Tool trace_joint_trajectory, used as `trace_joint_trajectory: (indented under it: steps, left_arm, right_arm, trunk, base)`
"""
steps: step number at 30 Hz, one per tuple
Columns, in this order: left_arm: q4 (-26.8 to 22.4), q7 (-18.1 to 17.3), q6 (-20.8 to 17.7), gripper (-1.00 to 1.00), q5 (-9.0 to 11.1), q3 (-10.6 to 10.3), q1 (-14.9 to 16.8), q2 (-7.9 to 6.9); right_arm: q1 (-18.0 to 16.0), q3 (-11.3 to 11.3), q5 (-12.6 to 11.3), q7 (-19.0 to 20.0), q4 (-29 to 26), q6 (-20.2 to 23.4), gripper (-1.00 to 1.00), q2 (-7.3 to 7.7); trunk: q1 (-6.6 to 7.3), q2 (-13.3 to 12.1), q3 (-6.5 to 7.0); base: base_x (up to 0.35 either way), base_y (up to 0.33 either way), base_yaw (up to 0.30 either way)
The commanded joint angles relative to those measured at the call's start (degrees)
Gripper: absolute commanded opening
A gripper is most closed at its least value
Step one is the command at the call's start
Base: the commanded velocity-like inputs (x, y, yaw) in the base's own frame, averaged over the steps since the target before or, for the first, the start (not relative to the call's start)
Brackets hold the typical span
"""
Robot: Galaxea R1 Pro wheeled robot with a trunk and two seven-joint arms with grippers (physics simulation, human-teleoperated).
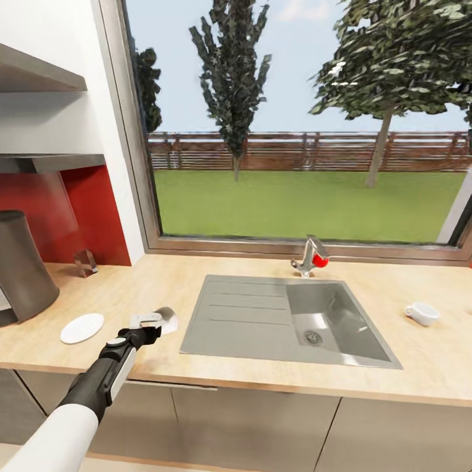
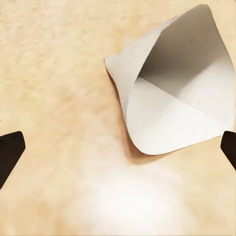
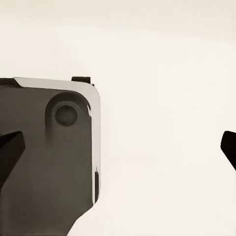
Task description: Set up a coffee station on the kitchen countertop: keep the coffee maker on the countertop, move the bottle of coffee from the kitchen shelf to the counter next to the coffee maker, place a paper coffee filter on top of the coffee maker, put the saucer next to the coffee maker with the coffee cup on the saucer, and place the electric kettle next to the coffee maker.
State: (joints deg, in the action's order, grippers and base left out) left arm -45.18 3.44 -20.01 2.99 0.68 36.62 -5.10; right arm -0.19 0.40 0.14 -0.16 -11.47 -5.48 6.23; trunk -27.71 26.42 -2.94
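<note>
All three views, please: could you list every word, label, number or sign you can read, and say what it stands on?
None can be read.
The saucer, coffee cup, paper filter and sink are all plain.
The dark machine at the counter's left end shows no lettering.

The light-wood kitchen countertop [image 1: 262,269] carries a saucer [image 1: 82,328], a paper coffee filter [image 1: 166,319], a coffee cup [image 1: 422,313] and an inset sink [image 1: 288,318].

I'm looking at a home kitchen: a light-wood surface [image 1: 262,269] over grey cabinet fronts [image 1: 262,426], a steel sink [image 1: 288,321] with a tap [image 1: 311,257] mid-frame, red backsplash [image 1: 98,216] at left, and a window [image 1: 301,118] onto lawn, fence and trees.
</note>
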Motion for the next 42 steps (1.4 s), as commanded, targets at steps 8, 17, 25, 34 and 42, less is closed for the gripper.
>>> trace_joint_trajectory:
  steps: [8,17,25,34,42]
  left_arm:
    - [-0.1,0.2,-0.3,1.00,0.3,0.0,0.0,-0.08]
    - [-0.1,0.2,-0.3,1.00,0.4,0.0,0.0,-0.08]
    - [-0.1,0.2,-0.3,1.00,0.3,-0.1,0.0,-0.01]
    - [-0.1,0.2,-0.3,1.00,0.5,-0.1,0.0,0.00]
    - [0.4,0.2,-0.3,1.00,0.5,-0.2,0.0,0.00]
  right_arm:
    - [0.0,0.0,0.0,0.0,0.1,-0.1,1.00,0.12]
    - [0.0,0.0,0.0,0.0,1.5,-0.1,1.00,0.18]
    - [0.0,0.0,0.0,0.0,1.7,-0.1,1.00,0.19]
    - [0.0,0.0,0.0,0.0,1.7,-0.1,1.00,0.19]
    - [0.0,0.0,0.0,0.0,1.7,-0.1,1.00,0.19]
  trunk:
    - [-0.05,0.1,-0.12]
    - [-0.05,0.1,-0.12]
    - [-0.05,0.1,-0.12]
    - [-0.05,0.1,-0.12]
    - [-0.05,0.1,-0.12]
  base:
    - [0.109,0.071,0.000]
    - [0.016,0.004,0.000]
    - [0.148,0.000,0.000]
    - [0.019,0.000,0.000]
    - [0.140,0.000,0.000]
